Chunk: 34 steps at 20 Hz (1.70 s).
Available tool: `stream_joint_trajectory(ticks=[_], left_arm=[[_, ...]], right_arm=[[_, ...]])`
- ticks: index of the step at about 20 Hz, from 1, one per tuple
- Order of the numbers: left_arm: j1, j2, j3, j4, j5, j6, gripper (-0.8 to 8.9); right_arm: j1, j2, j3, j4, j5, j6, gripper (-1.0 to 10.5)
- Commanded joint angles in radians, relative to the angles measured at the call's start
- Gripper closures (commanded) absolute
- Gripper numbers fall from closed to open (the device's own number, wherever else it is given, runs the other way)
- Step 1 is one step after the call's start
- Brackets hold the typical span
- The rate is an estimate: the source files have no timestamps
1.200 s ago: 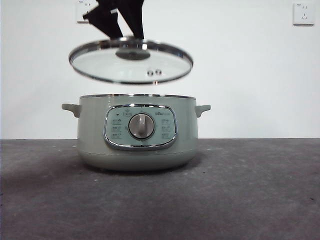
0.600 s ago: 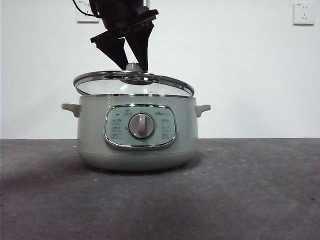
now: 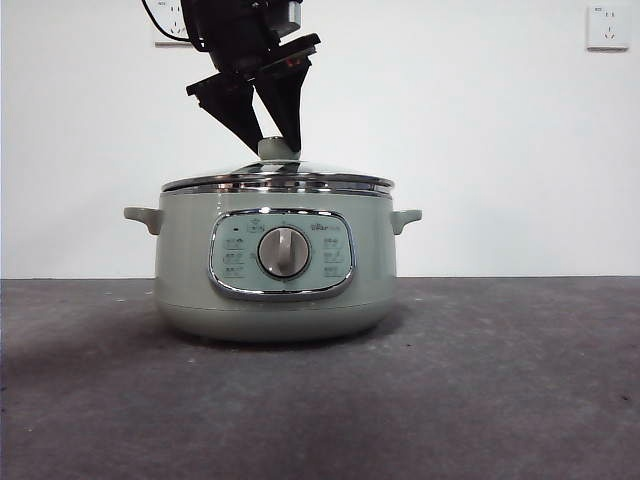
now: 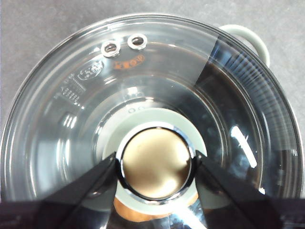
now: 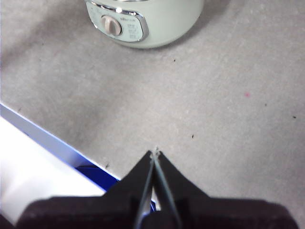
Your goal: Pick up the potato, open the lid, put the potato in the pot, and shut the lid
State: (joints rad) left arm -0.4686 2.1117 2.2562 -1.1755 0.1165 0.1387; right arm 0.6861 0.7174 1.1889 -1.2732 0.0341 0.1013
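Observation:
The sage-green pot (image 3: 275, 262) stands mid-table, with its dial facing the front view. The glass lid (image 3: 277, 181) lies level on the pot's rim. My left gripper (image 3: 272, 148) comes down from above, and its jaws are shut on the lid's green knob (image 4: 156, 163), one on each side. Through the glass (image 4: 86, 95), an orange-brown patch (image 4: 127, 210) shows under the knob. The rest of the potato is hidden. My right gripper (image 5: 155, 153) is shut and empty, high over the table in front of the pot (image 5: 147, 21).
A white surface with a blue edge (image 5: 52, 143) lies beside the right gripper. Wall sockets (image 3: 607, 27) are on the white wall behind. One pot handle (image 4: 249, 38) sticks out beyond the lid.
The lid, held tilted above the pot a second ago, has come down with the left gripper and now rests level on the pot's rim.

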Motion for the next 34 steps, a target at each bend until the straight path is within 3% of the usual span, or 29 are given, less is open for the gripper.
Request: stream_joint_trajectory(ticks=[1, 7, 13, 15, 18, 19, 25, 28, 29, 30, 31, 34], left_arm=[[-0.002, 0.019, -0.055, 0.016, 0.006, 0.0, 8.26], [-0.012, 0.019, -0.071, 0.029, -0.076, 0.028, 8.26], [-0.013, 0.019, -0.071, 0.067, -0.03, 0.005, 8.08], [-0.013, 0.019, -0.071, 0.068, -0.031, -0.024, 6.78], [-0.013, 0.018, -0.07, 0.087, -0.031, -0.066, 3.52], [-0.013, 0.018, -0.068, 0.092, -0.028, -0.068, 3.34], [-0.013, -0.074, -0.062, 0.087, -0.032, -0.087, 3.38], [-0.013, -0.178, -0.062, 0.009, -0.032, -0.103, 3.79], [-0.013, -0.213, -0.062, -0.034, -0.031, -0.102, 5.28], [-0.013, -0.251, -0.062, -0.079, -0.031, -0.095, 7.52], [-0.013, -0.285, -0.062, -0.117, -0.029, -0.079, 8.11], [-0.022, -0.383, -0.063, -0.145, 0.002, -0.068, 8.22]], right_arm=[[0.002, -0.002, -0.009, 0.025, -0.001, 0.008, 9.5], [0.002, -0.002, -0.009, 0.047, -0.001, -0.001, 9.5], [0.002, -0.002, -0.009, 0.048, -0.001, -0.003, 9.5], [0.002, -0.002, -0.009, 0.048, 0.0, -0.003, 9.5], [0.002, -0.002, -0.009, 0.054, 0.0, -0.003, 9.5], [0.002, -0.002, -0.009, 0.055, 0.0, -0.003, 9.5], [0.002, -0.001, -0.009, 0.054, 0.0, -0.003, 9.5], [0.002, -0.001, -0.009, 0.054, 0.005, 0.001, 9.5], [0.002, 0.0, -0.009, 0.054, 0.016, 0.001, 9.5], [0.002, 0.0, -0.009, 0.054, 0.027, 0.001, 9.5], [0.002, 0.0, -0.009, 0.054, 0.03, 0.001, 9.5], [0.002, 0.0, -0.009, 0.054, 0.03, 0.001, 9.5]])
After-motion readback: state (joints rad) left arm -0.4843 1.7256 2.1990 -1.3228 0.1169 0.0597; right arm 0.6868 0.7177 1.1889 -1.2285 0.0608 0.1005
